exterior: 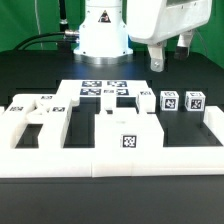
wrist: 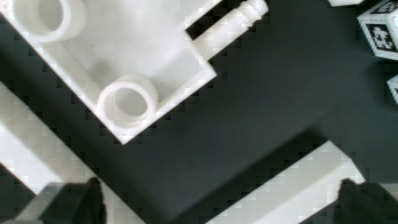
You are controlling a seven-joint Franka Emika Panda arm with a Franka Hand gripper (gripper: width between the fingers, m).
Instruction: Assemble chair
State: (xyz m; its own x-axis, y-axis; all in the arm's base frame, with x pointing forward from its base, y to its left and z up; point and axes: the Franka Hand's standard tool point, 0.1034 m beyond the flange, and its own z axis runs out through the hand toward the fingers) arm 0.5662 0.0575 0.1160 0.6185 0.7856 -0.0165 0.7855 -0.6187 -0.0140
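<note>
The chair lies as loose white tagged parts on the black table. A frame piece (exterior: pixel 35 115) is at the exterior view's left, a blocky piece (exterior: pixel 125 125) is in the middle, and two small tagged blocks (exterior: pixel 168 100) (exterior: pixel 194 100) are at the right. My gripper (exterior: pixel 171 55) hangs high above the table's back right, open and empty. In the wrist view a flat white part with two round holes (wrist: pixel 116 55) lies well below the gripper (wrist: pixel 214 205). Both dark fingertips (wrist: pixel 71 200) stand wide apart with nothing between them. Tagged blocks (wrist: pixel 381 35) show at the frame's edge.
The marker board (exterior: pixel 105 90) lies flat behind the parts, in front of the robot base (exterior: pixel 100 30). A long low white border wall (exterior: pixel 110 160) runs along the table's front. A white band, probably this wall, also shows in the wrist view (wrist: pixel 267 190).
</note>
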